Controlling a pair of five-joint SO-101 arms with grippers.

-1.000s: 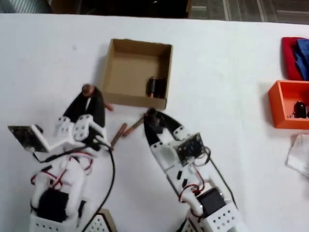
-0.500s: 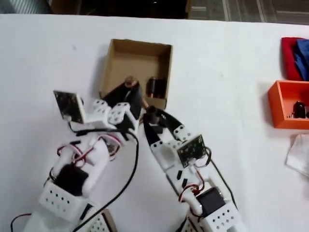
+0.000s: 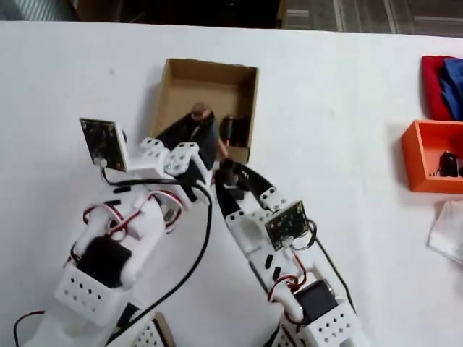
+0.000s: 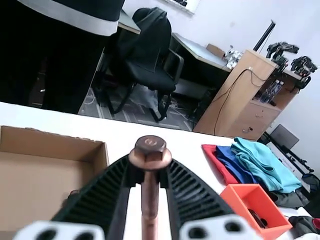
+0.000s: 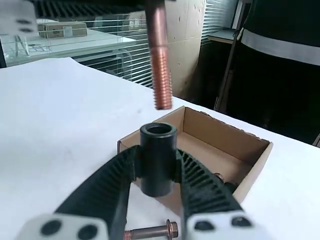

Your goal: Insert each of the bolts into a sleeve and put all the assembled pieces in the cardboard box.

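Note:
My left gripper (image 3: 202,129) is shut on a copper bolt (image 3: 200,112), head up, at the near wall of the cardboard box (image 3: 181,87). In the left wrist view the bolt (image 4: 149,192) stands upright between the black fingers (image 4: 105,192). My right gripper (image 3: 227,173) is shut on a black sleeve (image 3: 226,169), just in front of the box. In the right wrist view the sleeve (image 5: 158,157) stands upright with its hole up, and the bolt's threaded end (image 5: 161,75) hangs a little above it, apart from it. A dark assembled piece (image 3: 232,129) lies in the box.
A loose bolt (image 5: 150,232) lies on the table near the right gripper. An orange bin (image 3: 432,155) with a dark part in it stands at the far right, with red and blue cloth (image 3: 443,83) behind it. White cloth (image 3: 448,230) lies at the right edge.
The left arm has swung right with the bolt, from left of the box to above the sleeve. The right arm has kept still with the sleeve.

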